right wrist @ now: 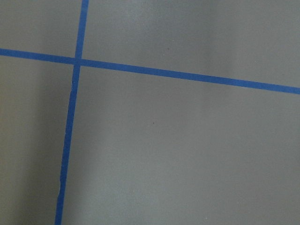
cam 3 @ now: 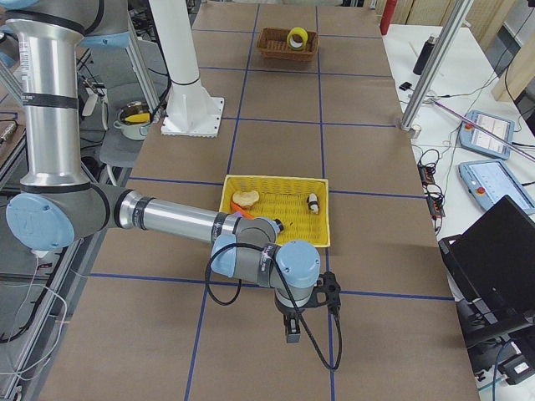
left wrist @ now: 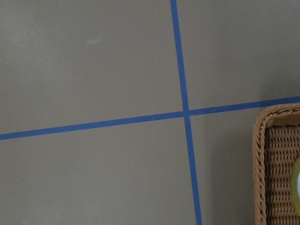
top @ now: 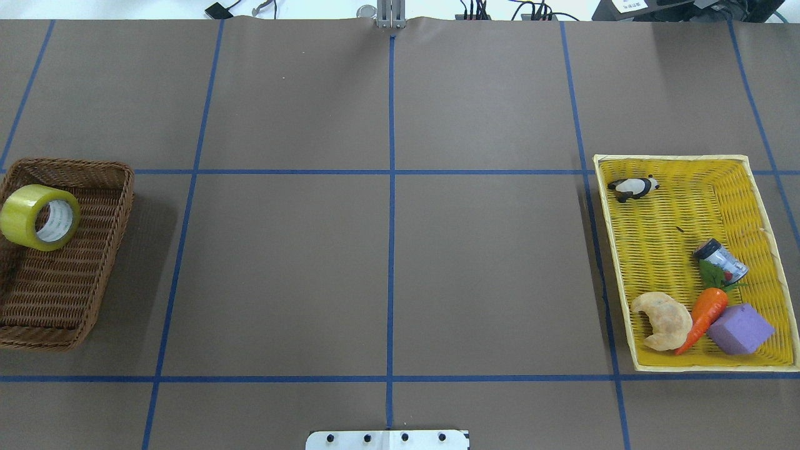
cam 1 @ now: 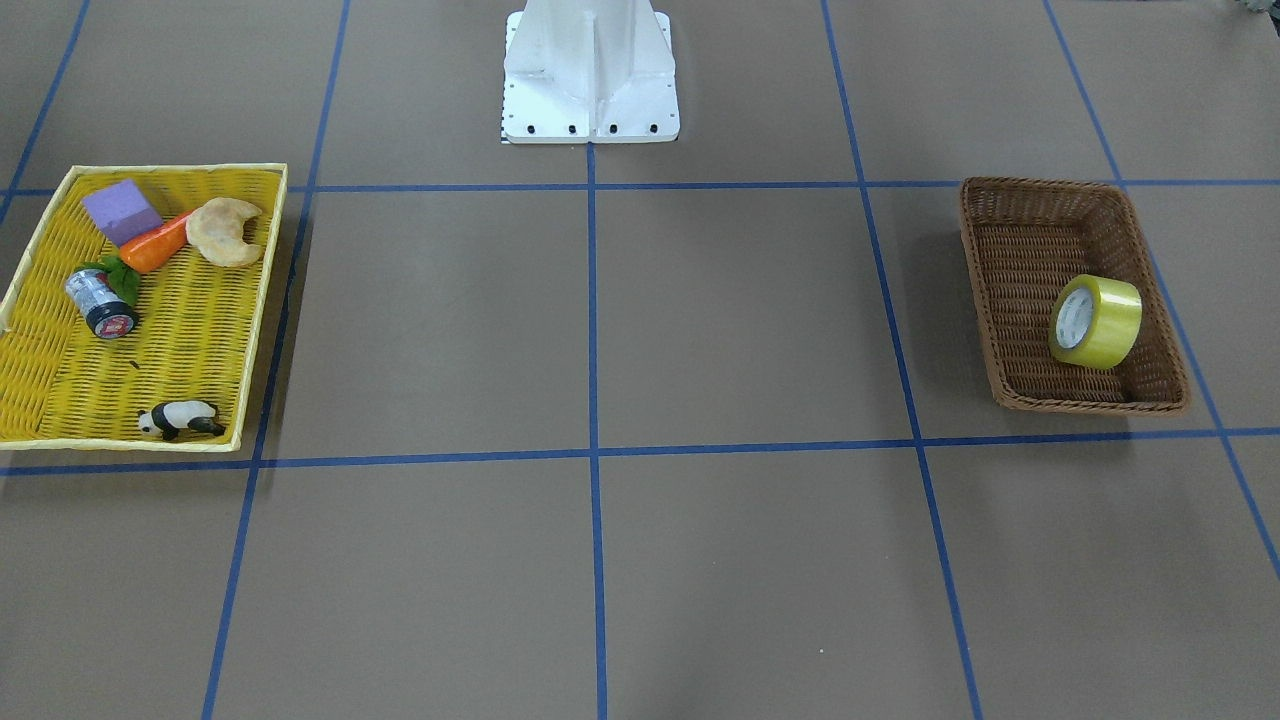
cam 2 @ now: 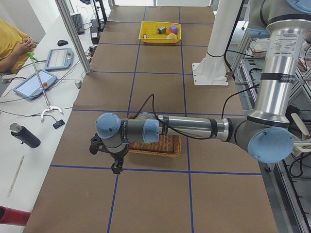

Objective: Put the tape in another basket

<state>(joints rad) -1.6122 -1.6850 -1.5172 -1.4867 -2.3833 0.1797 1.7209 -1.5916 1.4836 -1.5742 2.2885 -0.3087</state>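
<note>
Your left arm (cam 2: 184, 128) stretches level by the dark-brown woven wicker basket (top: 62, 275) holding the yellow-green tape roll (top: 39, 217). Left fingers (cam 2: 116, 168) and right fingers (cam 3: 292, 332) point down at the surface, and I cannot tell whether they are open or shut.

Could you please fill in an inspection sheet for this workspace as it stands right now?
Surface: brown table with a blue tape grid, bare between the baskets.
Job's things: tape inside the brown wicker basket, core facing sideways.
Clutter: yellow basket holds a panda figure, small can, carrot, croissant and purple block.
Grippers: left gripper over bare table beside the brown basket; right gripper likewise beside the yellow one; open or shut cannot be told.
Cables: black cable looping off the left wrist.
Surroundings: seated operator, teach pendant, laptop.
</note>
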